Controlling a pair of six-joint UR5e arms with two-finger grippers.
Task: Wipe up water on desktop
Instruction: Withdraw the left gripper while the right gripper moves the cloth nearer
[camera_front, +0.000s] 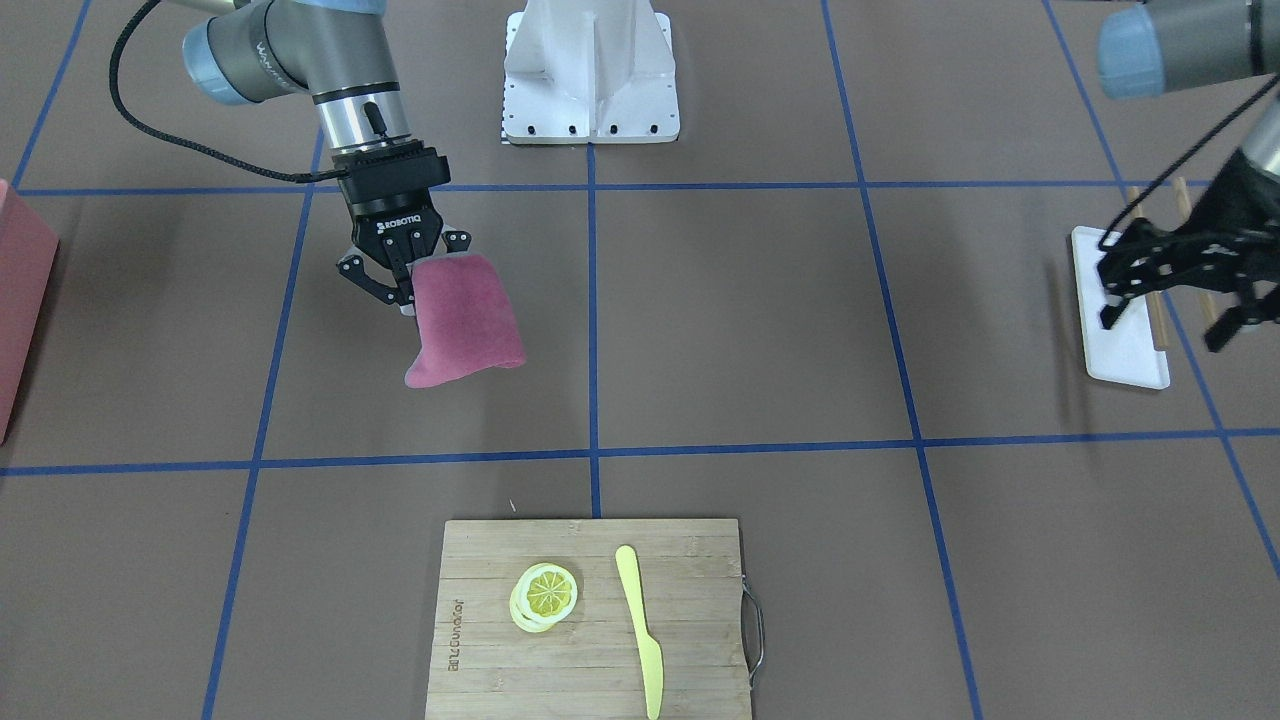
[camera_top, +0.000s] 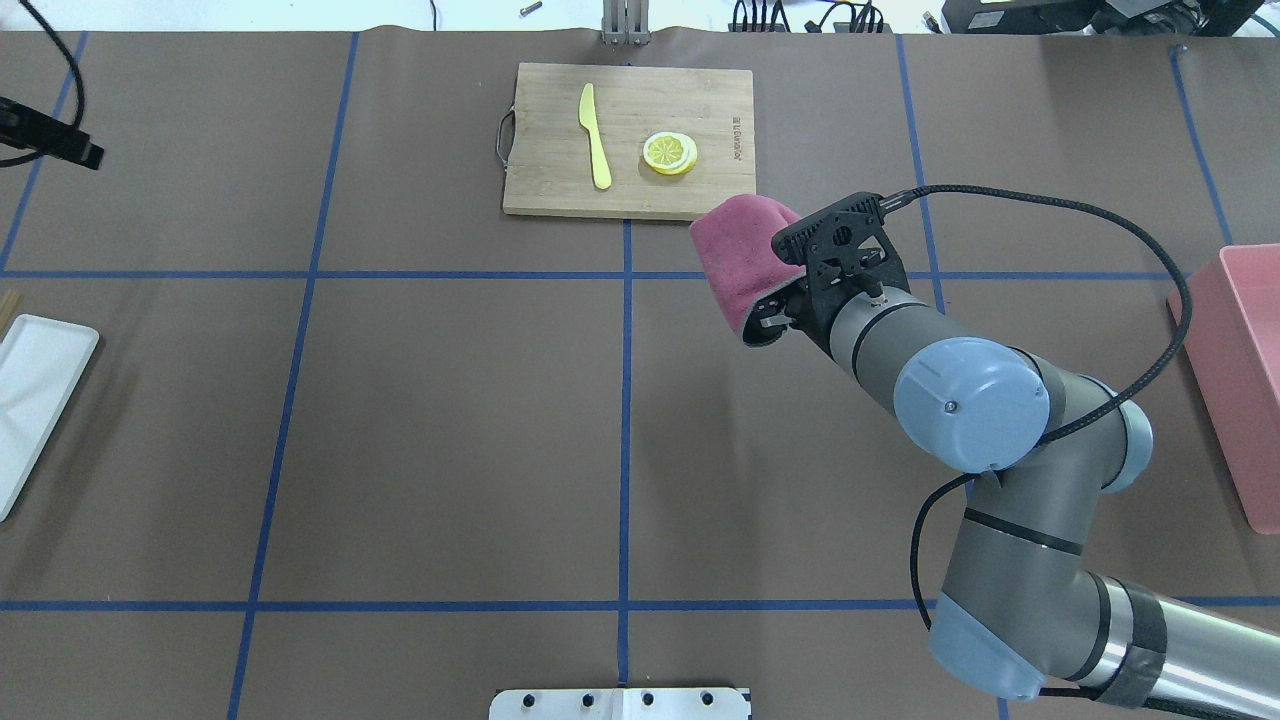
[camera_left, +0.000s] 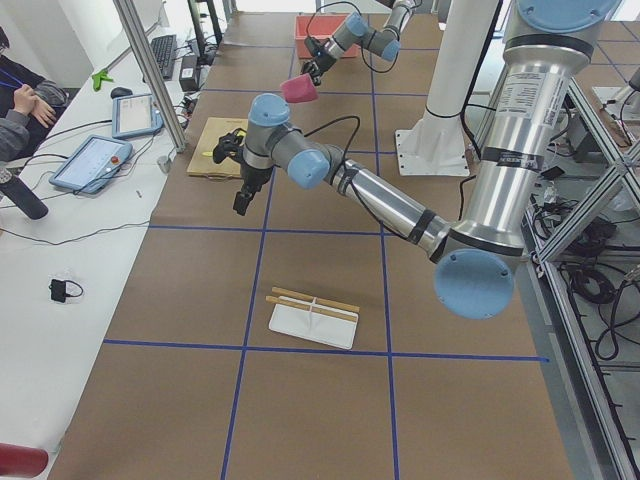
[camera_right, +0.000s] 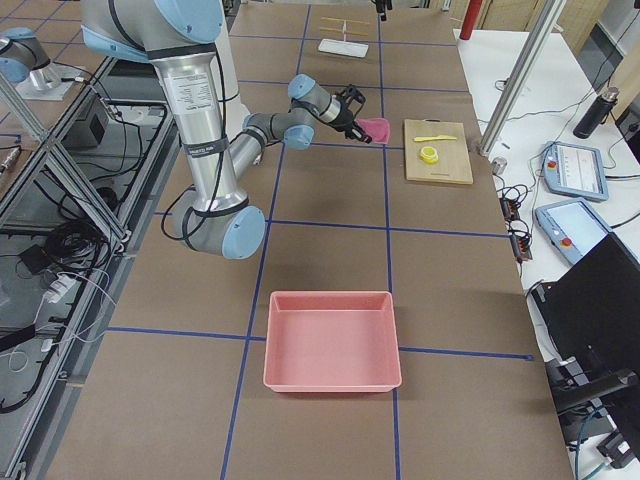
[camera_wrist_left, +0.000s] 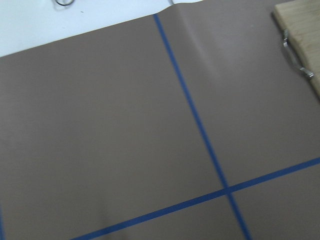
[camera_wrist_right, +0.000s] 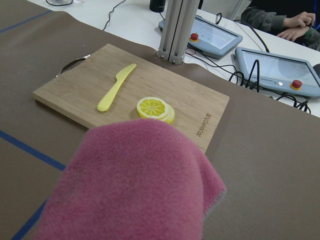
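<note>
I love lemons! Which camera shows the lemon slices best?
The right wrist view: the lemon slices sit close and sharp on the cutting board. Front-facing and overhead show them smaller, exterior right tiny; the other two show none.

tabletop (camera_top: 450, 430): wide, flat, matte brown, crossed by thin blue tape lines in a large grid.
cloth (camera_front: 468, 322): pink, fuzzy, folded over on itself, hung limp.
grip: one end of the cloth was pinched in the right tool (camera_front: 408, 292).
place: the cloth was held up over the tabletop, on the robot's right of the centre tape line.
</note>
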